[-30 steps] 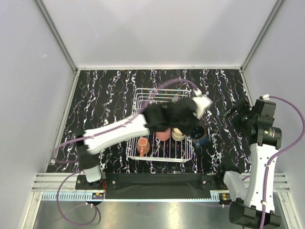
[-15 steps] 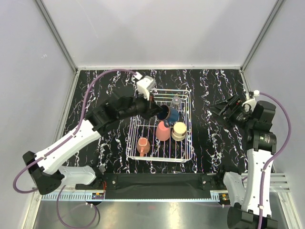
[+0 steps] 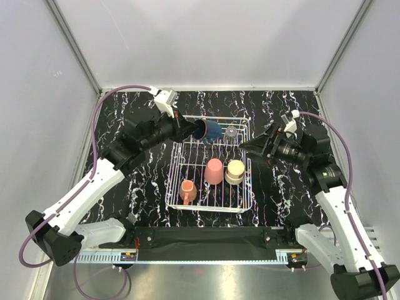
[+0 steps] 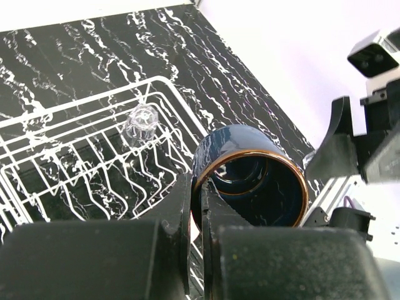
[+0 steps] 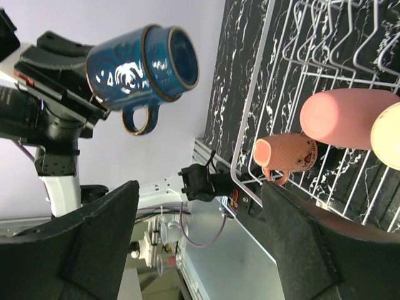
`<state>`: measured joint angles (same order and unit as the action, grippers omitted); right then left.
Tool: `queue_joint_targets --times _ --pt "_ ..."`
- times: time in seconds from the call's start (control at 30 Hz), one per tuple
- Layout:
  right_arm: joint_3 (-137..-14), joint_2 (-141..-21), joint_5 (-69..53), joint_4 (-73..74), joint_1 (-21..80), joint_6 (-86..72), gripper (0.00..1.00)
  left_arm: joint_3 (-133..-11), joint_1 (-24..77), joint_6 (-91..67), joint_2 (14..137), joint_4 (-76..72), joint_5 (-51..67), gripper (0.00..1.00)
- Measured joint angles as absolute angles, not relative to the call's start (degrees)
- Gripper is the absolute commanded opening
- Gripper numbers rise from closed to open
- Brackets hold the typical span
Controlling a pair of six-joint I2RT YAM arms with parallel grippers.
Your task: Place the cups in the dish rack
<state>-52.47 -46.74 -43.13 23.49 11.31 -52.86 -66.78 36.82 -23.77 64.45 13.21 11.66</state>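
At the upper left of the top view, the left arm's fingers (image 3: pixel 190 129) are clamped on the rim wall of the dark blue cup (image 3: pixel 209 130). The cup hangs in the air on its side, over the far left corner of the dish rack (image 3: pixel 245 187), with its mouth turned toward the left arm. That thin rim pinch leaves the cup's body and handle free, so you can likely tip it mouth-down into the open far row.

Inside the rack, the orange handled mug (image 3: pixel 187 189) sits in the near left. The pink tumbler (image 3: pixel 214 170) and the cream cup (image 3: pixel 235 171) stand side by side mid-rack, seemingly mouth-down to drain. A clear glass (image 3: pixel 231 132) sits at the far side, just right of the hanging cup, so mind that gap. I cannot find the second glass.

On the right, the right arm's fingers (image 3: pixel 253 145) are spread wide and hold nothing. They point at the rack's right edge above the desk (image 3: pixel 281 106).
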Motion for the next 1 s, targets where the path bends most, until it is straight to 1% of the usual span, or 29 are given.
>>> queue_joint_targets --times 0.07,0.13,0.17,0.23,0.37,0.6,0.77,1.0 --pt "-52.05 -47.42 -42.37 21.93 13.04 -53.65 0.83 -66.13 35.79 -24.45 64.45 12.73 12.21 0.0" --pt "-51.0 -47.48 -41.5 19.22 14.33 -54.85 0.85 -65.63 34.72 -25.41 64.55 11.99 13.26 0.0" --pt "-50.24 -47.48 -41.43 17.5 14.83 -55.57 0.88 -65.32 34.15 -25.96 64.58 11.4 13.82 0.0" --pt "-48.45 -47.57 -41.36 13.89 16.03 -56.93 1.0 -64.77 33.15 -27.05 64.69 10.04 15.51 0.0" --pt "-45.78 -48.9 -41.67 7.97 17.72 -59.05 1.0 -63.18 31.59 -30.35 65.56 4.78 21.32 0.0" --pt "-44.73 -52.4 -43.27 -4.23 18.33 -63.46 1.0 -61.95 31.14 -35.11 68.27 -3.9 31.77 0.0" --pt "-44.07 -53.47 -43.86 -13.17 19.75 -68.31 1.0 -61.21 31.14 -36.75 68.31 -7.97 35.77 0.0" --pt "-44.25 -54.43 -43.09 -18.65 23.7 -70.61 1.0 -60.05 31.14 -39.68 68.34 -13.58 39.44 0.0"
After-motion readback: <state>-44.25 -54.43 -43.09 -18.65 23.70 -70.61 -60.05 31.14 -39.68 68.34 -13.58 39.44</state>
